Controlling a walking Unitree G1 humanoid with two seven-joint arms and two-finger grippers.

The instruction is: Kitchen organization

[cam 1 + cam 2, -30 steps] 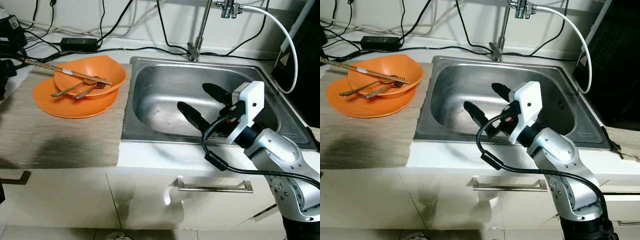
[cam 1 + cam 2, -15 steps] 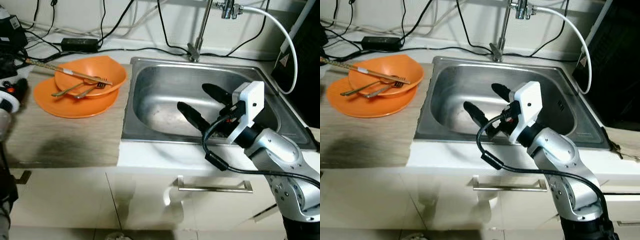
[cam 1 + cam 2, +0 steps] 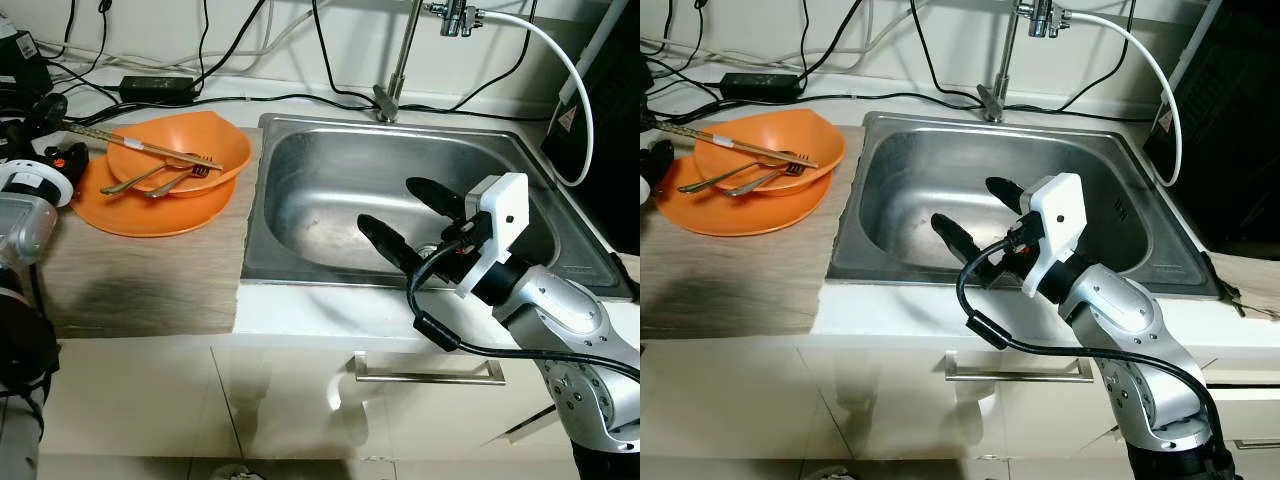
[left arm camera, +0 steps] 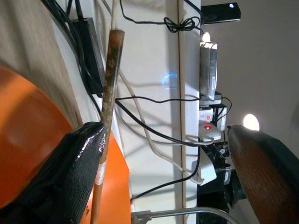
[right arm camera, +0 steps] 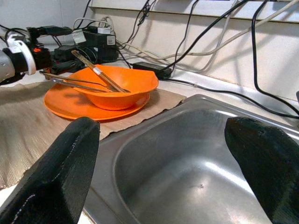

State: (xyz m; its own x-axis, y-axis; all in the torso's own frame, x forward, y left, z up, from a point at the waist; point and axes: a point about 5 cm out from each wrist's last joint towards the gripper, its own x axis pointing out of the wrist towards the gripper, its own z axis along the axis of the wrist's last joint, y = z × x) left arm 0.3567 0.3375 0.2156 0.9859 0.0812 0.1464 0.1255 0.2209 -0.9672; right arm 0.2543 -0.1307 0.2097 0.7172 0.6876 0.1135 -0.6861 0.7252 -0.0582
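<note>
An orange bowl (image 3: pixel 185 148) sits in an orange plate (image 3: pixel 150 212) on the wooden counter left of the sink. Chopsticks (image 3: pixel 140 146) lie across the bowl, beside a fork (image 3: pixel 188 177) and a spoon (image 3: pixel 128 181). My left gripper (image 3: pixel 55 130) is open at the chopsticks' far left end. In the left wrist view the chopsticks (image 4: pixel 110 79) run along one finger (image 4: pixel 70 172), between the two. My right gripper (image 3: pixel 390 204) hangs open over the steel sink (image 3: pixel 300 272), holding nothing; the right wrist view looks past its fingers (image 5: pixel 56 177) toward the bowl (image 5: pixel 117 86).
A tap (image 3: pixel 400 60) with a white hose (image 3: pixel 570 70) stands behind the sink. Black cables and a power adapter (image 3: pixel 155 87) lie along the back wall, with more electronics (image 3: pixel 20 50) at the far left. Cabinet fronts with a metal handle (image 3: pixel 430 375) are below.
My left arm has come up into view at the left, and its gripper has reached the chopsticks' end. My right gripper has sunk slightly over the sink.
</note>
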